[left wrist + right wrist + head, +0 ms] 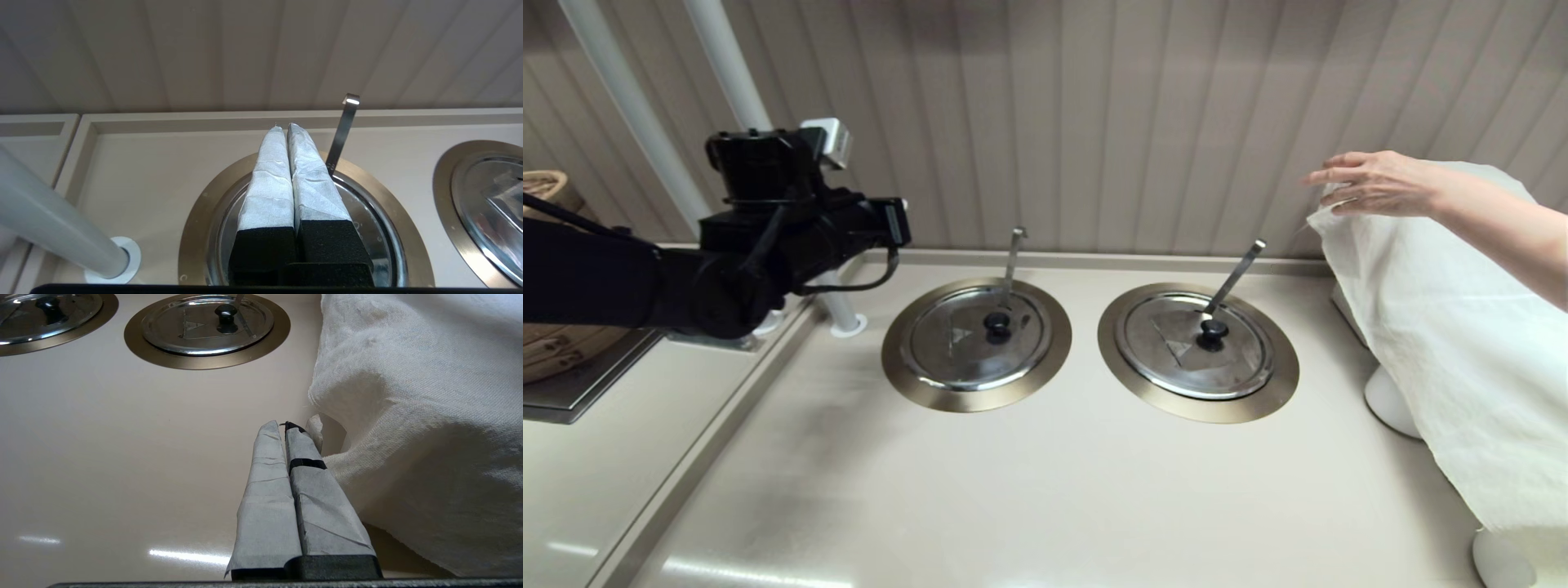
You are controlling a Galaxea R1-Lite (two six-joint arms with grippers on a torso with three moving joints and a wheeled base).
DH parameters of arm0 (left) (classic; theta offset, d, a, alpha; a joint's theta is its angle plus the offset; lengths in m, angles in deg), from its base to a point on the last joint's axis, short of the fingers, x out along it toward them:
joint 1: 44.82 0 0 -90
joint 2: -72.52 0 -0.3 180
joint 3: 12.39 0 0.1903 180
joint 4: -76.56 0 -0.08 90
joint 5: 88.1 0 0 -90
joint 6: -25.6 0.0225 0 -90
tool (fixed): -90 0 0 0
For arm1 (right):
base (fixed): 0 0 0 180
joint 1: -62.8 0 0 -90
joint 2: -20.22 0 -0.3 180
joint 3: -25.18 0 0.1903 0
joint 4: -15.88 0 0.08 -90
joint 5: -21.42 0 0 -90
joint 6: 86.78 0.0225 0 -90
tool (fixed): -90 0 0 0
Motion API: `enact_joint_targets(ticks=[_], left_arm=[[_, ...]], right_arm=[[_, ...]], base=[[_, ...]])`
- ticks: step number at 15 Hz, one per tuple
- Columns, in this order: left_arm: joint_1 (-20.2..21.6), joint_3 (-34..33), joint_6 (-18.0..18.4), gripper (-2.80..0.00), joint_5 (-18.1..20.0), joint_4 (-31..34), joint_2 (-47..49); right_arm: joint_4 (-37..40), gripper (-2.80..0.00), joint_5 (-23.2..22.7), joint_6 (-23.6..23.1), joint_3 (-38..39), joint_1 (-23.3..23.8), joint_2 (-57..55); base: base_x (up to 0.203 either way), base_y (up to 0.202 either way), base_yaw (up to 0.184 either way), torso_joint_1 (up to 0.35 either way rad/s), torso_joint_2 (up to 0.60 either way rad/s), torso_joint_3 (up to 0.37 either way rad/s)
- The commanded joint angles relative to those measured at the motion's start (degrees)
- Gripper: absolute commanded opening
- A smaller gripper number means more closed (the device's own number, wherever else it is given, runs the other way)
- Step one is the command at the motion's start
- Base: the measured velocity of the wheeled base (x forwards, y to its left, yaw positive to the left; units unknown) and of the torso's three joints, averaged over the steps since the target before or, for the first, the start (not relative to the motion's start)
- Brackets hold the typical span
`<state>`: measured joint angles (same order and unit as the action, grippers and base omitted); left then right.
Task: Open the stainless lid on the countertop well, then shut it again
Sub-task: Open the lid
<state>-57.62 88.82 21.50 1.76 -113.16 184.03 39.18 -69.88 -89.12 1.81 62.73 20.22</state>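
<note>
White cloth (1445, 343) beside twin lid (1192, 343)

The stainless lid (977, 336) is polished steel, mirror-bright, with a glossy black knob (997, 324), apparently plastic. The countertop well (915, 384) has a brushed, bronze-toned metal ring, satin rather than shiny. The ladle handle (1013, 255) is bare smooth steel. The counter (1045, 490) is smooth and semi-gloss, showing soft reflections. The left gripper (284, 127) fingers are wrapped in creased matt white tape over black foam. The white cloth (1445, 343) is coarse-woven and matt.
</note>
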Motion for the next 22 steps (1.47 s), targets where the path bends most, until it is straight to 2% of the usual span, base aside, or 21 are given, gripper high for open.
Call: enact_joint_targets(ticks=[1, 3, 6, 8, 12, 15, 18, 19, 21, 22], left_arm=[[-2.7, 2.6, -0.2, -2.80, -2.0, -0.6, 7.6], [-4.1, 2.8, 0.0, -2.80, -3.7, -1.1, 11.2], [-5.8, 2.8, 1.8, -2.80, -7.4, -7.9, 16.0], [-6.9, 3.6, 2.1, -2.80, -10.3, -7.8, 17.3], [-7.9, 5.0, 1.9, -2.80, -11.2, -5.6, 19.2], [-8.3, 6.4, 2.0, -2.80, -13.6, -5.2, 20.9], [-8.6, 6.9, 1.8, -2.80, -14.5, -2.0, 20.4], [-8.7, 7.3, 1.8, 0.00, -15.5, -2.1, 20.9], [-9.6, 8.9, 1.8, 0.00, -19.0, -2.2, 22.1], [-9.7, 9.1, 1.4, 0.00, -19.4, -2.2, 21.8]], right_arm=[[0.0, -2.80, 0.0, 0.0, 0.0, 0.0, 0.0], [0.0, -2.80, -0.1, 0.0, 0.0, 0.0, 0.0], [0.0, -2.80, 0.0, 0.0, 0.0, 0.0, 0.0], [0.0, -2.80, 0.0, 0.0, 0.0, 0.0, 0.0], [0.0, -2.80, -0.1, 0.0, 0.0, 0.0, 0.0], [0.0, -2.80, 0.0, 0.0, 0.0, 0.0, 0.0], [0.0, -2.80, 0.0, 0.0, 0.0, 0.0, 0.0], [0.0, -2.80, -0.1, 0.0, 0.0, 0.0, 0.0], [0.0, -2.80, 0.0, 0.0, 0.0, 0.0, 0.0], [0.0, -2.80, -0.1, 0.0, 0.0, 0.0, 0.0]], base=[[0.000, 0.000, 0.000, 0.000, 0.00, 0.000], [0.000, 0.000, 0.000, 0.000, 0.00, 0.000], [0.000, 0.000, 0.000, 0.000, 0.00, 0.000], [0.000, 0.000, 0.000, 0.000, 0.00, 0.000], [0.000, 0.000, 0.000, 0.000, 0.00, 0.000], [0.000, 0.000, 0.000, 0.000, 0.00, 0.000], [0.000, 0.000, 0.000, 0.000, 0.00, 0.000], [0.000, 0.000, 0.000, 0.000, 0.00, 0.000], [0.000, 0.000, 0.000, 0.000, 0.00, 0.000], [0.000, 0.000, 0.000, 0.000, 0.00, 0.000]])
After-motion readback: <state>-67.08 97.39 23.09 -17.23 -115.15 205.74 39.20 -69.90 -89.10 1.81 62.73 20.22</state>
